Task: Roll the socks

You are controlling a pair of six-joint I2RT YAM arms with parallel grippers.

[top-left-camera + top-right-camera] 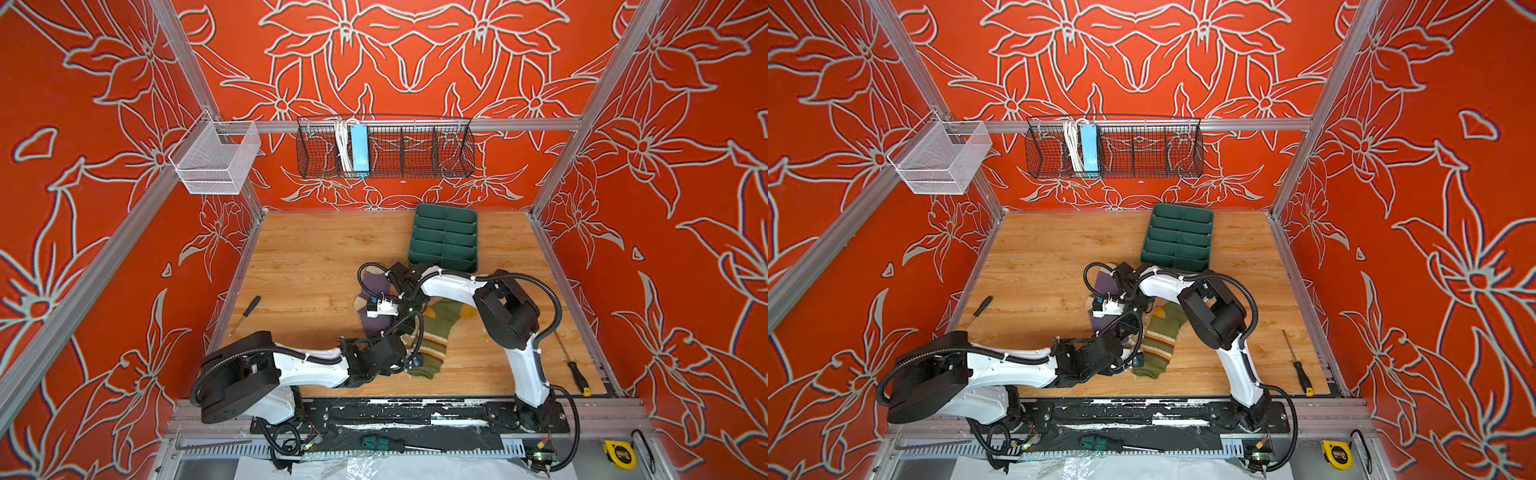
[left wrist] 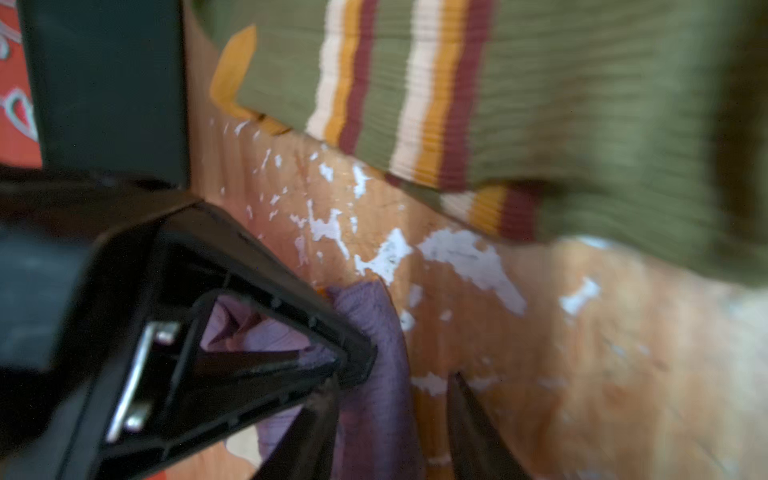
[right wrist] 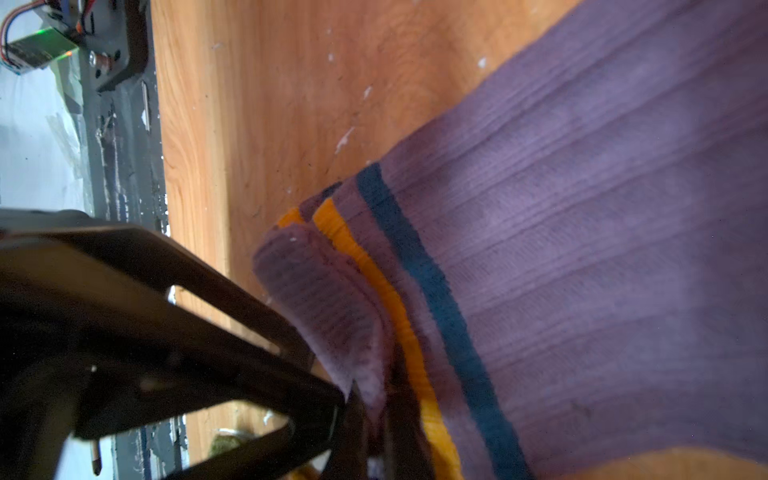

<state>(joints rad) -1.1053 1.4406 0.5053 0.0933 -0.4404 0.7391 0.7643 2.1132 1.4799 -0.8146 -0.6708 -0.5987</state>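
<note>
Closest up are the arms: left arm [image 1: 309, 368] starts from its base at 7 o'clock and lies low toward the middle of the surface [image 1: 316, 257]; right arm [image 1: 525, 365] stands up at 5 o'clock, elbows over, forearm pointing toward 9 o'clock. Both wrists meet mid-surface. Surface is wood-grain, chipped white patches in the left wrist view.

On the back wall [image 1: 415, 62], 12 o'clock: black wire basket [image 1: 415, 151] with a blue power strip [image 1: 359, 147] and white cable [image 1: 341, 145] in one compartment. 1 o'clock, near the back edge: dark green divided tray [image 1: 446, 239]. 10 o'clock, above the surface: white mesh basket [image 1: 216, 160].

Then the olive green sock [image 1: 438, 336]: flat, cuff at 6 o'clock, foot angled to 1 o'clock, cream-mustard-maroon stripes across the leg, toe end partly under the right arm. Next, the purple sock [image 1: 375, 326]: mid-surface, just beside the olive one at its 9 o'clock, cream heel showing, orange and dark blue stripes near the cuff; wrists cover much of it. Left wrist view shows bare wood between the two at the cuff end.

Grip state: right gripper [image 3: 370, 409] clenched on a folded bit of the purple sock's cuff. The left gripper [image 2: 405, 374] has purple fabric between its fingers, sliver of wood beside one finger, frame blurred; can't tell if it's pinching.

Small stuff: black screwdriver [image 1: 249, 309] at the 9 o'clock edge, yellow-capped screwdriver [image 1: 577, 372] at 4 o'clock, green-handled screwdriver [image 1: 382, 444] on the black base rail [image 1: 457, 413] at 6 o'clock, yellow tape measure [image 1: 619, 455] off the surface at 5 o'clock.
</note>
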